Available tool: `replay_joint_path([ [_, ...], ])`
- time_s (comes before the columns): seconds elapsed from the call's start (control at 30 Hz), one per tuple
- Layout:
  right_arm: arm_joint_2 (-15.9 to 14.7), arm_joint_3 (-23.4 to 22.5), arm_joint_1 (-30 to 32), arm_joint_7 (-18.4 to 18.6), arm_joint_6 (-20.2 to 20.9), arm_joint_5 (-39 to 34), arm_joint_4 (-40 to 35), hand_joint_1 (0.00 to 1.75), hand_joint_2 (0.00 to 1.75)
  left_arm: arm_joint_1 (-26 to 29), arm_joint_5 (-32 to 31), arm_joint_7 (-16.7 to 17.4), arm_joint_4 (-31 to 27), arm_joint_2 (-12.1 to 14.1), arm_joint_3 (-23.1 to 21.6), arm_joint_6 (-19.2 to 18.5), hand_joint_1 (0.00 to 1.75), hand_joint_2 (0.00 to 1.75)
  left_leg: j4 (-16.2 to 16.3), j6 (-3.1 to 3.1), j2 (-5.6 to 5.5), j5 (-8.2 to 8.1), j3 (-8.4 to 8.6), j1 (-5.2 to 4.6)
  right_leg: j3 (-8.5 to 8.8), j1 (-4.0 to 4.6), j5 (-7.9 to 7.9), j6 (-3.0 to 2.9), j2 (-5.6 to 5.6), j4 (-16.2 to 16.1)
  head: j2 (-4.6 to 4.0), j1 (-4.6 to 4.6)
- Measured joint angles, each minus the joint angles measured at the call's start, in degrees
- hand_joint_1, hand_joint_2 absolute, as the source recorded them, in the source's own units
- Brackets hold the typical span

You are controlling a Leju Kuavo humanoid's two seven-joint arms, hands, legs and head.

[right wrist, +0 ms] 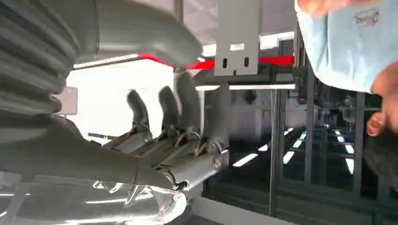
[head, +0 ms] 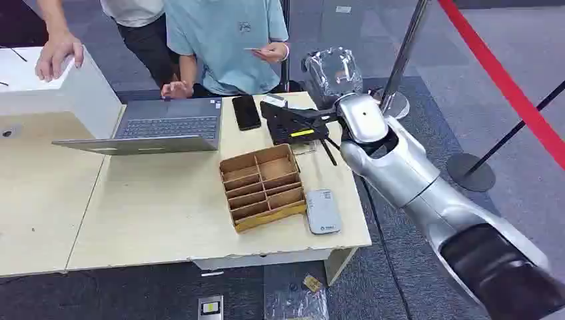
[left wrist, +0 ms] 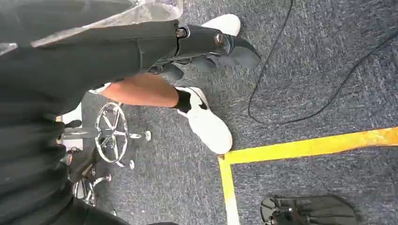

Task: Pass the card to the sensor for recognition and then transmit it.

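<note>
- The right hand (head: 331,75) is reaching to the upper centre of the head view, past the far edge of the table (head: 166,213); in the right wrist view its fingers (right wrist: 187,117) are standing extended and apart, holding nothing.
- The left hand (left wrist: 206,44) is hanging over the floor in the left wrist view; its dark fingers are standing open, holding nothing.
- The card (head: 255,49) is sitting in the raised hand (head: 273,51) of a person in a light blue shirt (head: 223,40) at the top centre of the head view, apart from the right hand.
- The light wood table is occupying the left and centre of the frame. A cardboard divided tray (head: 262,187) is resting near its right side, with a grey card reader (head: 323,211) just beside it at the lower right.
- A black device with a yellow label (head: 293,123) is lying behind the tray, and a black phone (head: 246,112) is lying to its left.
- An open laptop (head: 160,127) is standing left of the phone; a white box (head: 46,83) is sitting at the upper left with a second person's hand (head: 56,53) resting on it.
- The floor is dark grey-blue carpet (left wrist: 305,70); a yellow tape line (left wrist: 300,147) and a black cable (left wrist: 281,70) are running across it.
- A red barrier belt (head: 506,80) is crossing the upper right on stanchions.
</note>
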Motion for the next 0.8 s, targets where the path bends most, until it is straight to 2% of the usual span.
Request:
replay_joint_path([
  [0.03,0.0,0.0,0.0,-0.1,0.2,-0.4,0.0,0.05,1.75,0.0,0.0,0.0,0.0,0.0,-0.2,0.0,0.00,1.75,0.0,0.00,0.00,0.00,0.00,0.00,0.00,0.00,0.00,0.00,0.00,0.0,0.00,0.00],
  [0.17,0.0,0.0,0.1,-0.3,-0.2,-0.3,0.0,0.05,1.75,0.0,0.0,0.0,0.0,0.0,-0.5,0.0,0.00,1.75,0.0,0.00,0.00,0.00,0.00,0.00,0.00,0.00,0.00,0.00,0.00,0.0,0.00,0.00],
  [0.23,0.0,0.0,0.1,-0.3,-0.3,-0.2,0.0,0.00,1.75,0.0,0.0,0.0,0.0,0.0,-0.7,0.0,0.00,1.75,0.0,0.00,0.00,0.00,0.00,0.00,0.00,0.00,0.00,0.00,0.00,0.0,0.00,0.00],
  [0.27,0.0,0.0,0.1,-0.3,-0.3,-0.2,0.0,1.68,1.75,0.0,0.0,0.0,0.0,0.0,-0.7,0.0,0.00,1.75,0.0,0.00,0.00,0.00,0.00,0.00,0.00,0.00,0.00,0.00,0.00,0.0,0.00,0.00],
  [0.33,0.0,0.0,0.1,-0.3,-0.3,-0.2,0.0,1.75,1.75,0.0,0.0,0.0,0.0,0.0,-0.8,0.0,0.00,1.75,0.0,0.00,0.00,0.00,0.00,0.00,0.00,0.00,0.00,0.00,0.00,0.0,0.00,0.00],
  [0.37,0.0,0.0,0.1,-0.4,-0.2,-0.2,0.0,1.34,1.75,0.0,0.0,0.0,0.0,0.0,-0.8,0.0,0.00,1.75,0.0,0.00,0.00,0.00,0.01,0.00,0.00,0.00,0.00,0.00,0.00,0.0,0.00,0.00],
  [0.4,0.0,0.0,0.1,-0.5,0.0,-0.3,0.1,0.02,1.75,0.0,0.1,0.0,0.0,0.0,-0.8,0.0,0.00,1.75,0.0,0.00,0.00,0.00,0.00,0.00,0.00,0.00,0.00,0.00,0.00,0.0,0.00,0.00],
  [0.43,0.0,0.0,0.1,-0.5,0.0,-0.3,0.1,0.23,1.75,0.0,0.2,0.0,0.0,0.0,-0.8,0.0,0.00,1.75,0.0,0.00,0.00,0.00,0.00,0.00,0.00,0.00,0.00,0.00,0.00,0.0,0.00,0.00],
  [0.47,0.0,0.0,0.1,-0.5,-0.1,-0.3,0.1,0.58,1.75,0.0,0.3,0.0,0.0,0.0,-0.8,0.0,0.00,1.75,0.0,0.00,0.00,0.00,0.00,0.00,0.00,0.00,0.00,0.00,0.00,0.0,0.00,0.00],
  [0.5,0.0,0.0,0.1,-0.5,-0.3,-0.3,0.1,0.37,1.75,0.0,0.4,0.0,0.0,0.0,-0.9,0.0,0.00,1.75,0.0,0.00,0.00,0.00,0.01,0.00,0.00,0.00,0.00,0.00,0.00,0.0,0.00,0.00],
  [0.53,0.0,0.0,0.2,-0.5,-0.4,-0.2,0.1,0.00,1.75,0.0,0.5,0.0,0.0,0.0,-0.9,0.0,0.00,1.75,0.0,0.00,0.00,0.00,0.01,0.00,0.00,0.00,0.00,0.00,0.00,0.0,0.00,0.00],
  [0.57,0.0,0.0,0.2,-0.5,-0.3,-0.2,0.1,0.38,1.75,0.0,0.7,0.0,0.0,0.0,-0.9,0.1,0.00,1.75,0.0,0.00,0.00,0.00,0.01,0.00,0.00,0.00,0.00,0.00,0.00,0.0,0.00,0.00],
  [0.6,0.0,0.0,0.2,-0.5,-0.3,-0.2,0.1,1.71,1.75,0.0,0.8,0.0,0.0,0.0,-0.9,0.1,0.00,1.75,0.0,0.00,0.00,0.00,0.01,0.00,0.00,0.00,0.00,0.00,0.00,0.0,0.00,0.00],
  [0.63,0.0,0.0,0.2,-0.5,-0.2,-0.2,0.1,1.45,1.75,0.0,0.9,-0.1,0.0,0.0,-0.9,0.1,0.00,1.75,0.0,0.00,0.00,0.00,0.00,0.00,0.00,0.00,0.00,0.00,0.00,0.0,0.00,0.00],
  [0.67,-0.1,0.0,0.2,-0.5,-0.1,-0.2,0.1,0.19,1.75,0.0,0.9,0.0,0.0,0.0,-0.9,0.1,0.00,1.75,0.0,0.00,0.00,0.00,0.00,0.00,0.00,0.00,0.00,0.00,0.00,0.0,0.00,0.00],
  [0.7,-0.1,0.0,0.3,-0.5,0.0,-0.3,0.1,0.16,1.75,0.0,1.0,-0.1,0.0,0.0,-1.0,0.1,0.00,1.75,0.0,0.00,0.00,0.00,0.00,0.00,0.00,0.00,0.00,0.00,0.00,0.0,0.00,0.00],
  [0.73,-0.1,0.0,0.3,-0.5,0.2,-0.3,0.1,1.75,1.75,-0.1,1.1,-0.1,0.0,0.0,-1.1,0.1,0.00,1.75,0.0,0.00,0.00,0.00,0.00,0.00,-0.01,0.00,0.00,0.00,0.00,0.0,0.00,0.00],
  [0.8,-0.1,0.0,0.4,-0.5,0.2,-0.3,0.1,1.75,1.75,-0.1,1.2,-0.2,0.0,0.0,-1.2,0.1,0.00,1.75,0.0,0.00,0.00,0.00,0.00,0.00,-0.01,0.00,0.00,0.00,0.00,0.0,0.00,0.00],
])
